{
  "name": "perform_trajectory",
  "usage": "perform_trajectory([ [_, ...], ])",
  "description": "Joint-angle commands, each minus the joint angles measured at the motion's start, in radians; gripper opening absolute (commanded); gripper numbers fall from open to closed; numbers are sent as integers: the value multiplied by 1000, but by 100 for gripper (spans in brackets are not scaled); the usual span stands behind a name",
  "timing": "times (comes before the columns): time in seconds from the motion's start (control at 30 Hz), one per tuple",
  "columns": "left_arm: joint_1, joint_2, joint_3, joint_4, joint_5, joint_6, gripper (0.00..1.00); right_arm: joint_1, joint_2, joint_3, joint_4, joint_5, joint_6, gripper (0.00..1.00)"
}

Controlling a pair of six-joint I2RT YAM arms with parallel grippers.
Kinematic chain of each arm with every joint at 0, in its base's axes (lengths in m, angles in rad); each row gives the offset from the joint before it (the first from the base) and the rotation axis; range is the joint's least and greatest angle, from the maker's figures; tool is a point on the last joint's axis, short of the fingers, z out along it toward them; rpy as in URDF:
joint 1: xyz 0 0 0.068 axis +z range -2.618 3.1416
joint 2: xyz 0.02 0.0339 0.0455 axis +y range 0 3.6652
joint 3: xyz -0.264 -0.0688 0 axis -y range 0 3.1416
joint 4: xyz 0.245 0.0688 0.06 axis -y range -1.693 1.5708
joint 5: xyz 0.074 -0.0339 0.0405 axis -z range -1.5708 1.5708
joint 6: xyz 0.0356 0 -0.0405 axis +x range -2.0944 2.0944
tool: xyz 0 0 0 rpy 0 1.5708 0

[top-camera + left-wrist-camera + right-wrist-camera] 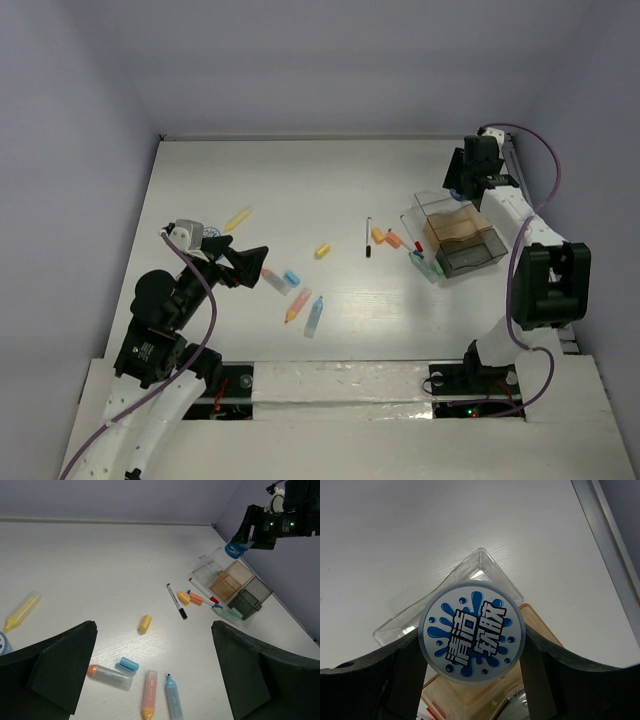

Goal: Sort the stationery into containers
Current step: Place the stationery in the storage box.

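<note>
Gripping a pot (472,631), right end effector (465,182) hangs over clear tray (485,562).

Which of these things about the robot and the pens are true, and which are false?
1. The right pincer holds a round blue-and-white pot. True.
2. The left pincer grips the yellow pen. False: it is open and empty, and that pen lies on the table.
3. The black pen lies inside the tan tray. False: it lies on the table, beside the trays.
4. The pot hangs above the trays. True.
</note>
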Motion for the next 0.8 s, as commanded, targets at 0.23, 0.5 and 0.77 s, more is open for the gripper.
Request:
perform_trajectory([
  [0.23,-16,-13,4,50,7,5,99,-18,88,63,97,39,11,30],
  [0.5,-16,-12,4,50,7,5,99,-18,128,67,104,45,24,48],
  [0.77,-16,-10,5,50,7,5,99,-27,154,102,94,45,25,68],
])
